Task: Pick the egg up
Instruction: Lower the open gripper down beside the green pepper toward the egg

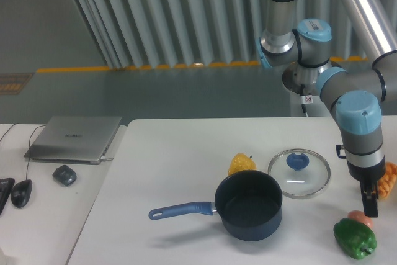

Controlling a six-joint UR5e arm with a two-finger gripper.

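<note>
Gripper (pixel 370 206) hangs just above the egg (pixel 358 216), at twelve o'clock of the green pepper (pixel 355 238), ready to grasp; its opening I cannot tell

A blue pot (pixel 248 206) with a long blue handle sits near the front edge of the white table (pixel 173 172). A glass lid (pixel 299 172) lies flat behind it, to the right. A yellow pepper (pixel 241 164) sits just behind the pot. A green pepper (pixel 355 238) is at the front right corner. A closed laptop (pixel 74 138) and a grey mouse (pixel 64 175) rest on the left desk.

Egg (pixel 358 216) just behind pepper (pixel 355 238), end effector (pixel 370 205) above egg, pot (pixel 248 205) left, lid (pixel 299 172) behind pot
</note>
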